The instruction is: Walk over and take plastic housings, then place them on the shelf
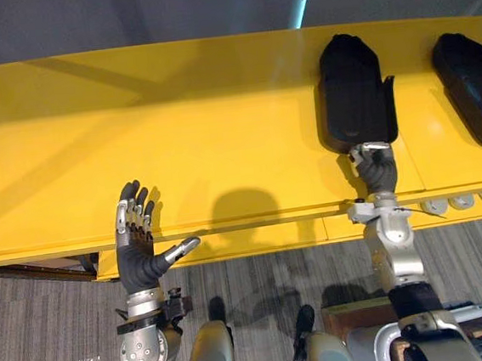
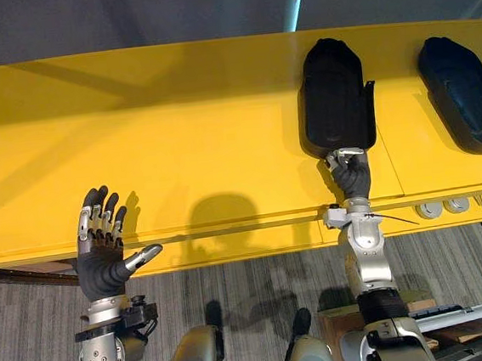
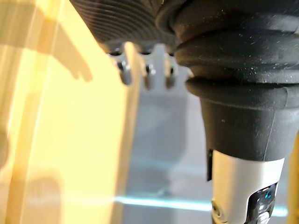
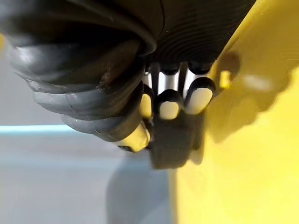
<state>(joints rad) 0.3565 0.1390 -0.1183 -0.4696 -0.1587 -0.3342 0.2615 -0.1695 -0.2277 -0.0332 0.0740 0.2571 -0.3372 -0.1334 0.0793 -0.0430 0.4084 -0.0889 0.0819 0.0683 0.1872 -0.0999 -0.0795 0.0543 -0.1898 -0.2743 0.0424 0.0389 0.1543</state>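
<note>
Over the front edge of the flat yellow shelf [image 1: 177, 135], at our left, we are holding our left hand [image 1: 138, 260] up with fingers straight and spread. Further right, our right hand [image 1: 377, 172] is clamping its fingers on the near end of a long black plastic housing [image 1: 352, 93] lying on the shelf. A second black housing [image 1: 471, 90] is lying near it, at the far right.

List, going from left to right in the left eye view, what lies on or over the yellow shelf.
The left robot hand, open over the front edge of the yellow shelf → first black plastic housing, its near end gripped by the right robot hand → second black plastic housing, at the view's right edge.
</note>
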